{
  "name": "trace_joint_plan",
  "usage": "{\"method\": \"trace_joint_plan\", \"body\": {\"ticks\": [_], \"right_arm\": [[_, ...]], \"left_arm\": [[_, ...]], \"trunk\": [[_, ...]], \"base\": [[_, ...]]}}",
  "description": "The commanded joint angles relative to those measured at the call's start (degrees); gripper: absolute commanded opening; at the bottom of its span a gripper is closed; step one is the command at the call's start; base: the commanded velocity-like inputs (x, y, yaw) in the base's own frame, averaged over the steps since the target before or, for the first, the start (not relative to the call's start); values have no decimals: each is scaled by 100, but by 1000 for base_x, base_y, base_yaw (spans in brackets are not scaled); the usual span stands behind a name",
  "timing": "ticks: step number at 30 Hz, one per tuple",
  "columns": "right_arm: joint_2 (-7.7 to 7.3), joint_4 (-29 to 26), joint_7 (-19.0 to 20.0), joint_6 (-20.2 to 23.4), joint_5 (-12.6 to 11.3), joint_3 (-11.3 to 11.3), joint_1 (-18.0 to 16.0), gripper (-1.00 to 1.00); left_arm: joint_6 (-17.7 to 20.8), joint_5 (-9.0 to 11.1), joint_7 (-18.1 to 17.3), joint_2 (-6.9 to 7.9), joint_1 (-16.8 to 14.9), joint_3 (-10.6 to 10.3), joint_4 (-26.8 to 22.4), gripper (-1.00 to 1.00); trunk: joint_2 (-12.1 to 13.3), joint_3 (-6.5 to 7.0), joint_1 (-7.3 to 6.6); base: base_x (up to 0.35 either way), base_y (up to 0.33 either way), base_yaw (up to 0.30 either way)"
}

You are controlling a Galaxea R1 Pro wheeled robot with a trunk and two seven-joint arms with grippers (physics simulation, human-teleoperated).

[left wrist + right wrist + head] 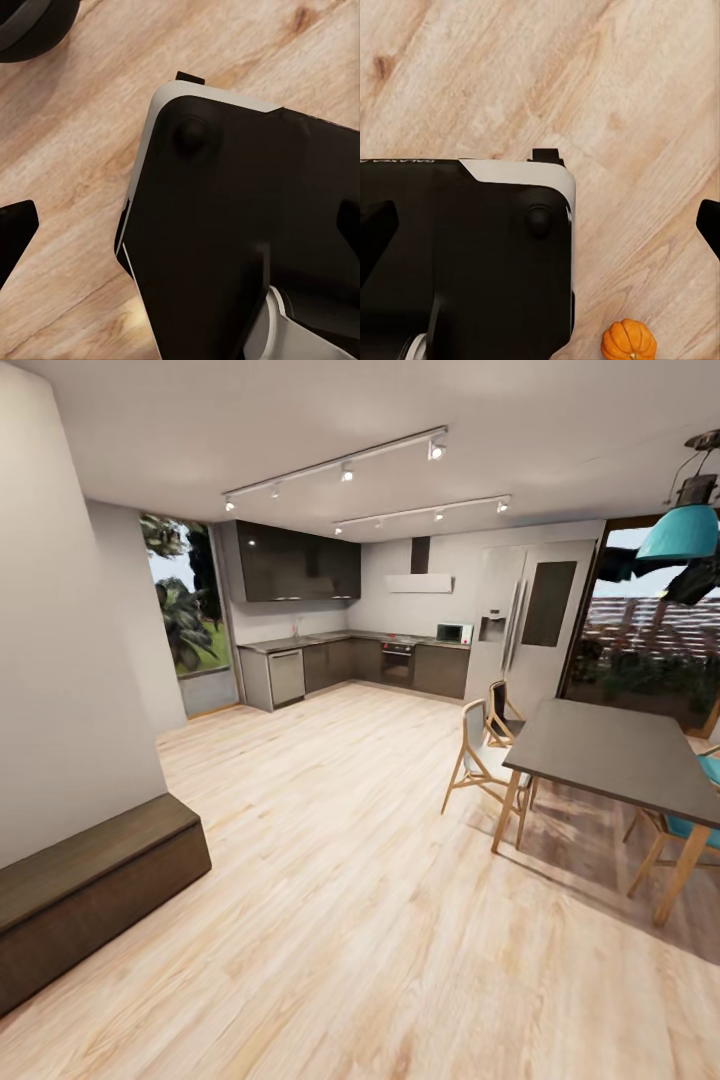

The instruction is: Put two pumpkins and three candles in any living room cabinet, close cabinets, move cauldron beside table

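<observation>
Head view, left to right: low dark-brown cabinet (85, 885) along the left wall, drawers shut, top bare. Past it a tall window (185, 610) with greenery outside. Kitchen at the back: dark upper cupboards (298, 563), grey counter run with dishwasher (286, 676), oven (397, 660), white microwave (454, 633), then a pale fridge (525, 620). Light wood floor (340, 880) spans the room. On the right, tall dark dining table (620, 755) with wooden chairs (480, 760) around it, one teal seat at the far edge; a teal pendant lamp (680, 532) hangs above.

Left wrist view: robot base (247, 232), black with white trim, over wood floor; a round black object (30, 30) at the corner, only partly seen, cannot tell what it is. Left gripper (180, 232) fingertips (15, 229) show dark at both picture edges, set wide apart, released, nothing between.

Right wrist view: same base (465, 255) on floor; one orange pumpkin (628, 340) sits on the floor just beside the base's corner, not touching. Right gripper (540, 229) fingertips (375, 225) at both edges, spread wide, released, empty.
</observation>
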Motion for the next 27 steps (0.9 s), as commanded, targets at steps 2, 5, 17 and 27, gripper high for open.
{"method": "trace_joint_plan", "body": {"ticks": [2,5,17,27], "right_arm": [[1,-11,-7,32,1,3,2,100],[2,-10,-7,37,-1,3,2,100],[0,-10,-7,39,5,4,2,100],[0,-12,-7,37,0,5,2,100]], "left_arm": [[-16,3,2,-1,-2,31,5,100],[-16,3,2,-1,-2,31,5,100],[-16,3,2,-1,-2,31,5,100],[-16,3,2,-1,-2,31,5,100]], "trunk": [[-4,-2,2],[-4,-2,2],[-4,-2,2],[-4,-2,2]], "base": [[19,-14,1],[6,-5,0],[24,-14,82],[195,-150,70]]}}
